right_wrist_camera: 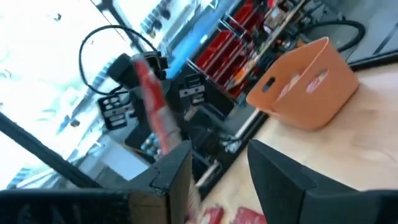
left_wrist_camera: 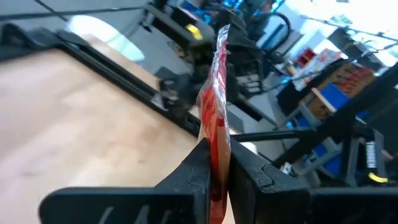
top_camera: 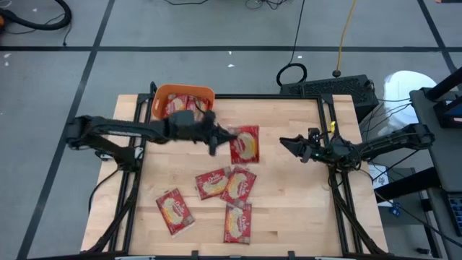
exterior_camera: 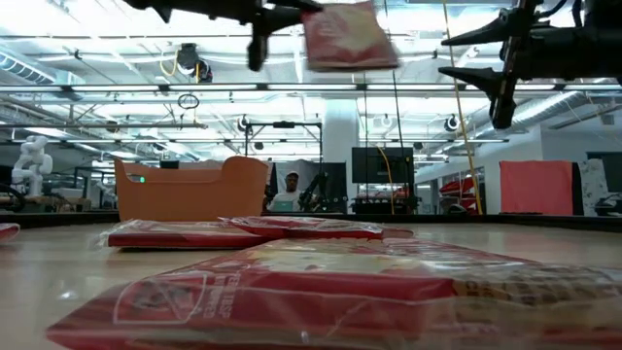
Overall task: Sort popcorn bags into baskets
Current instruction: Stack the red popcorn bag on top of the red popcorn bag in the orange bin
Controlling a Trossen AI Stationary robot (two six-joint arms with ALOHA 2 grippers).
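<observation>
Our left gripper (left_wrist_camera: 214, 171) is pinched shut on one edge of a popcorn bag (top_camera: 245, 144), and the left wrist view shows that clamp edge-on, the red packet standing between the two fingers; from above we see just the bag held in the air near the table's middle. Our right gripper (top_camera: 286, 144) hangs apart at the right side with its fingers parted and nothing between them, which the right wrist view confirms while also showing the orange basket (right_wrist_camera: 305, 87) with packets inside. Four more bags (top_camera: 225, 184) lie on the table (top_camera: 289, 209) in front, the basket at the far left corner.
</observation>
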